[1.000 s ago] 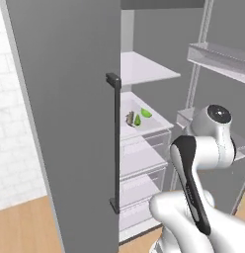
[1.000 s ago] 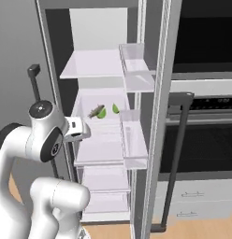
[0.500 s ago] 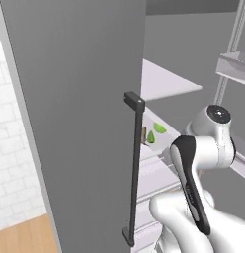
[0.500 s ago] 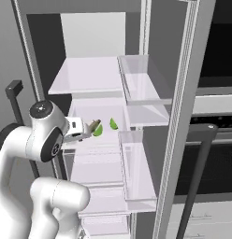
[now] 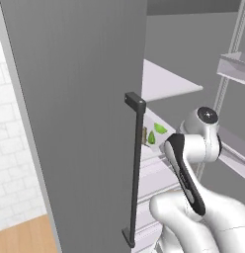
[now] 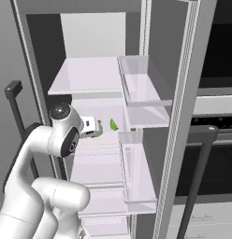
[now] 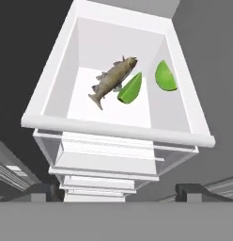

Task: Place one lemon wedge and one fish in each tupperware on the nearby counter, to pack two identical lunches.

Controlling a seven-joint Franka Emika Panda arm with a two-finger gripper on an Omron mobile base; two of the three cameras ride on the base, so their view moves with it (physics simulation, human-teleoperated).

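Pincer: the pincer point(image 7: 116, 190) stands wide and holds nothing; its two dark tips rise at the bottom corners of the hand view, below the front rim of the drawer.
Drawer: a white drawer point(image 7: 113, 128) inside the open fridge, with a clear front wall; it is seen from above and in front.
Fish: one grey-and-tan fish point(image 7: 112, 80) lies on the drawer floor, slanted, its head toward the back wall.
Lemon wedges: one green lemon wedge point(image 7: 130, 89) lies just beside the fish and touches it; the second lemon wedge point(image 7: 165, 76) lies near the right wall, apart from the first.
Fridge door: the grey fridge door point(image 5: 75, 113) with a dark vertical handle point(image 5: 137, 168) stands in the left base view, in front of the shelves.
Arm: in the right base view the white arm point(image 6: 61, 137) reaches to the shelf level where a green wedge shows.
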